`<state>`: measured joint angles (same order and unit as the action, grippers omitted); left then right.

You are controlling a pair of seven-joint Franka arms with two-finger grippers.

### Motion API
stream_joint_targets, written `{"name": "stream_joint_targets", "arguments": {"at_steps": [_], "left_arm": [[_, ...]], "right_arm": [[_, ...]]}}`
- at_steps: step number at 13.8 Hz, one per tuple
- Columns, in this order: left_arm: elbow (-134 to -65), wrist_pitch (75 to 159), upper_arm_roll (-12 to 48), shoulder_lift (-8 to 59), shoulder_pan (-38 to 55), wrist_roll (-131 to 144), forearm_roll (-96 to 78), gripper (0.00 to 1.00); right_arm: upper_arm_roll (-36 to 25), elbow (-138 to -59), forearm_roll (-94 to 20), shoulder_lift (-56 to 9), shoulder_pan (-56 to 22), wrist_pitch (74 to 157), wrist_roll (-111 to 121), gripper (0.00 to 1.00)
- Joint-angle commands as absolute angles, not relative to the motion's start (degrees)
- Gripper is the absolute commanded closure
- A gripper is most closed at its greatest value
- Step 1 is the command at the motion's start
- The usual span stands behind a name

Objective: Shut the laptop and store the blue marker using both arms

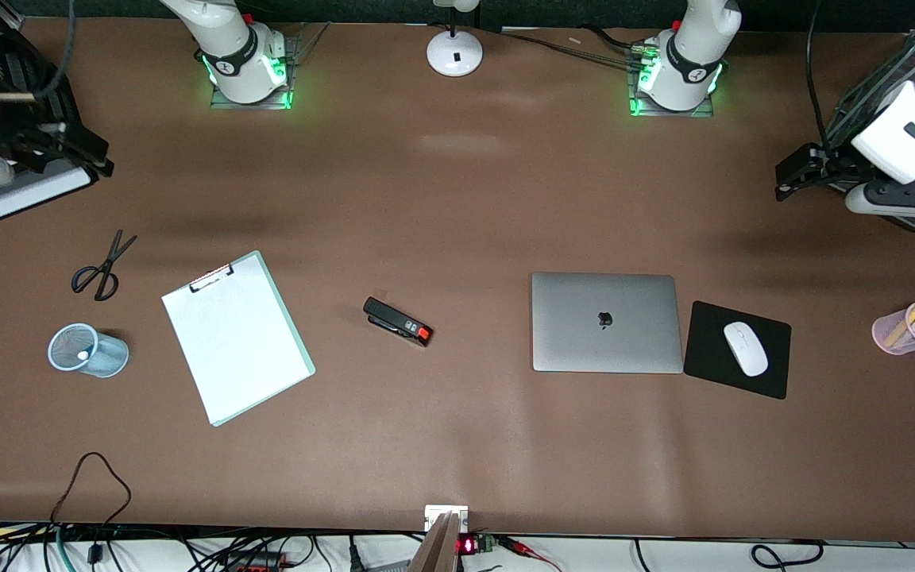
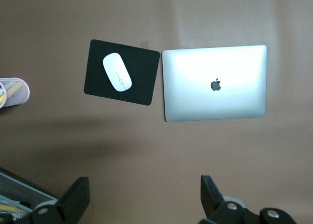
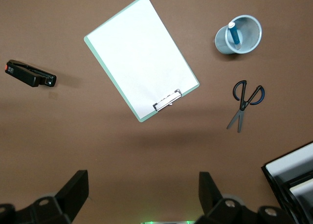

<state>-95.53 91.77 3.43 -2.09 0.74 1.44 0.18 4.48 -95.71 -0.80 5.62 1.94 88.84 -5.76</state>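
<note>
The silver-grey laptop (image 1: pixel 606 322) lies closed on the table, apple logo up; it also shows in the left wrist view (image 2: pixel 215 83). The blue marker (image 3: pixel 234 34) stands white tip up in a light blue mesh cup (image 1: pixel 90 350) toward the right arm's end of the table. My left gripper (image 2: pixel 144 185) is open and empty, held high over the left arm's end of the table (image 1: pixel 803 171). My right gripper (image 3: pixel 142 180) is open and empty, held high over the right arm's end (image 1: pixel 52 143).
A black mouse pad (image 1: pixel 708 373) with a white mouse (image 1: pixel 745 348) lies beside the laptop. A pink cup of markers (image 1: pixel 913 326) stands toward the left arm's end. A clipboard (image 1: pixel 237 335), a black stapler (image 1: pixel 397 321) and scissors (image 1: pixel 102 268) lie on the table.
</note>
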Motion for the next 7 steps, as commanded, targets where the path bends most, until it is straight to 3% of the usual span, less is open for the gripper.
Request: {"name": "stream_joint_targets", "arguments": {"at_steps": [1,7], "left_arm": [[-95.45,90.27,3.07,-3.25,1.32,0.44,-0.88,0.00],[-92.11,89.56,2.90,-0.62,0.97,0.35,-0.97,0.00]], "right_arm": [[4.57,-97.03,0.09,6.86,2.11,89.12,-6.59,0.00],[4.57,-97.03,-0.17,5.71,2.02,89.47,-6.68,0.00]]}}
